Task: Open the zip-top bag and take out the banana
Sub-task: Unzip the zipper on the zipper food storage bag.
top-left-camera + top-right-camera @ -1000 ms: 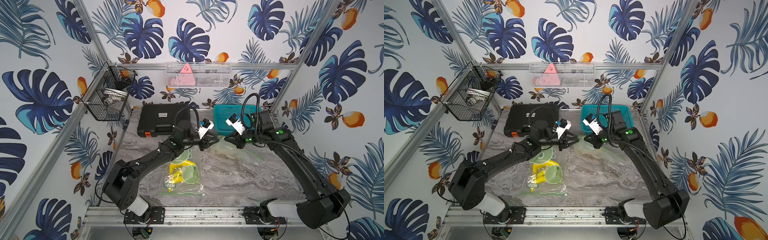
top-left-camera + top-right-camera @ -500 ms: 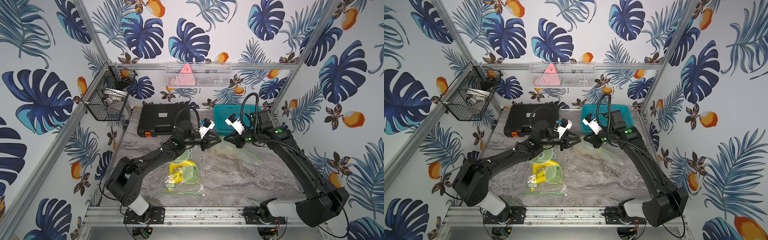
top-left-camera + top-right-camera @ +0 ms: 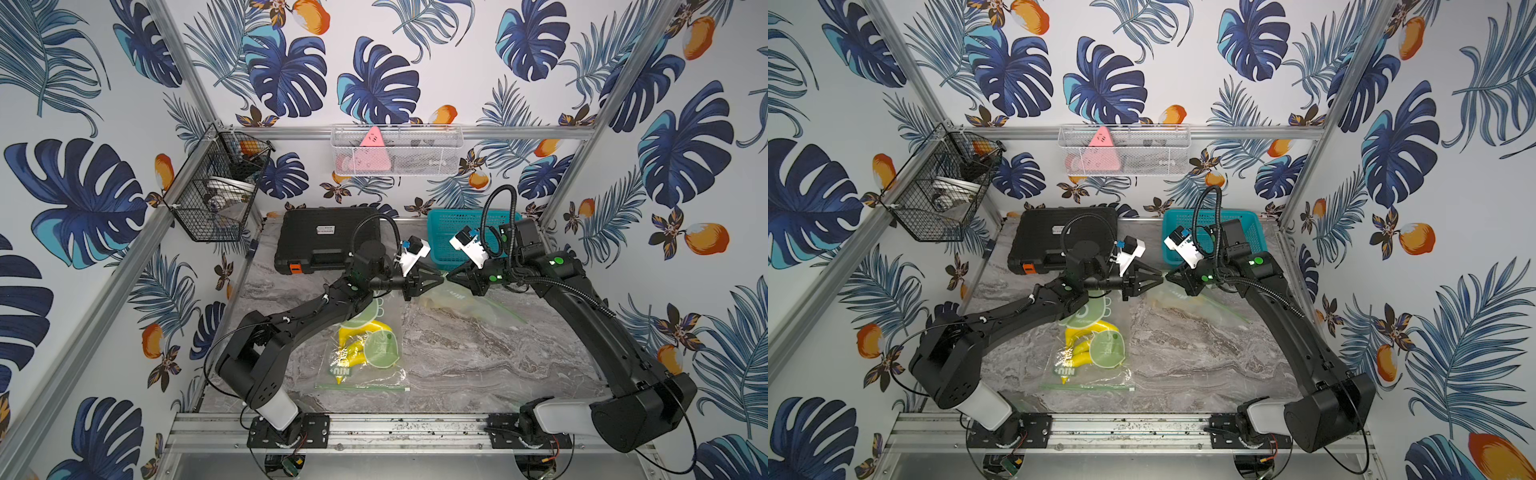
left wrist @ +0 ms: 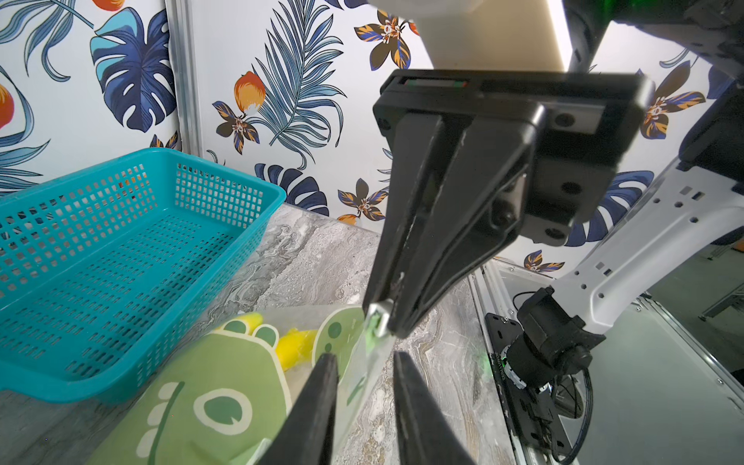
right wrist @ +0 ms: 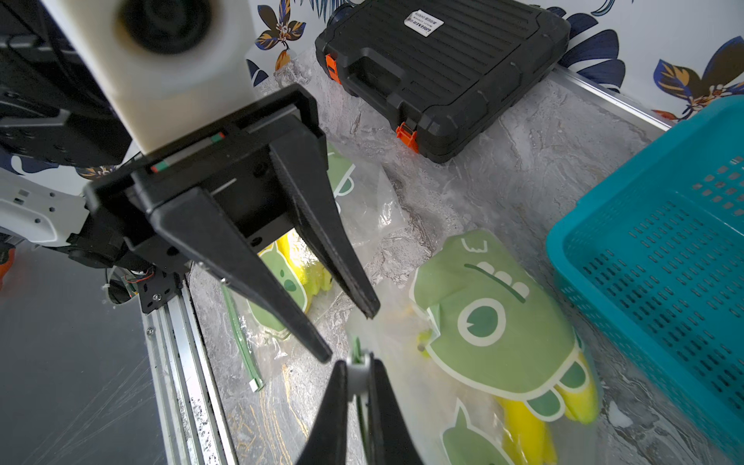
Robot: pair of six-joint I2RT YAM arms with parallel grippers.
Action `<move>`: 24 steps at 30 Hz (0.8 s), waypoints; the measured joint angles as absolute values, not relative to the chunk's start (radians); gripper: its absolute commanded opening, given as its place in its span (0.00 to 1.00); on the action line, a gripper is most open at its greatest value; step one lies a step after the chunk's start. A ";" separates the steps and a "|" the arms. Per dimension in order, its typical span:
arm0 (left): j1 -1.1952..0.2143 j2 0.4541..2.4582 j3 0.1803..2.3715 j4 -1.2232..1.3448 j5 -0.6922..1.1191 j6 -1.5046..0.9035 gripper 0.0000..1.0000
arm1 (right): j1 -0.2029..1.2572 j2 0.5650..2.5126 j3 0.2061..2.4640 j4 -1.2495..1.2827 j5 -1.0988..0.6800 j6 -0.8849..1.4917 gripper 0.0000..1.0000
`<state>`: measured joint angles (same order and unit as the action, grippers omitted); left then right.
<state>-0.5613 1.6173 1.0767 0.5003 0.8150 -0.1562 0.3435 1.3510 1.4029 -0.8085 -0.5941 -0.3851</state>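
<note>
Zip-top bag (image 5: 487, 322) hangs above the desk (image 3: 478, 365) just beside the teal basket (image 4: 120, 241), held up by its zip edge. It is thin, limp, slick film that will likely crumple and slide (the zip edge (image 4: 378, 320) looks like its only firm part). The right end effector (image 5: 357, 364) is clenched on that edge; the left end effector (image 4: 362, 356) is released, fingers either side of the film. The best hold, I judge, is the zip's opposite lip. The banana (image 5: 523, 426) inside is probably the only real weight, so it could swing the bag.

Leaf-and-fruit wallpapered walls (image 3: 374, 62) on three sides; grey marbled desk (image 3: 478, 353); black wire basket (image 3: 212, 199) far left.
</note>
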 measured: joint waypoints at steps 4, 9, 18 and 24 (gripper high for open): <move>-0.562 1.623 1.079 0.506 0.817 -0.160 0.24 | 0.343 1.352 1.403 -0.809 -0.596 -0.385 0.08; -0.562 1.625 1.080 0.509 0.820 -0.162 0.21 | 0.343 1.352 1.403 -0.809 -0.597 -0.382 0.08; -0.562 1.639 1.081 0.536 0.834 -0.187 0.18 | 0.343 1.353 1.407 -0.808 -0.604 -0.382 0.08; -0.564 1.647 1.081 0.550 0.841 -0.207 0.00 | 0.343 1.353 1.407 -0.808 -0.604 -0.378 0.08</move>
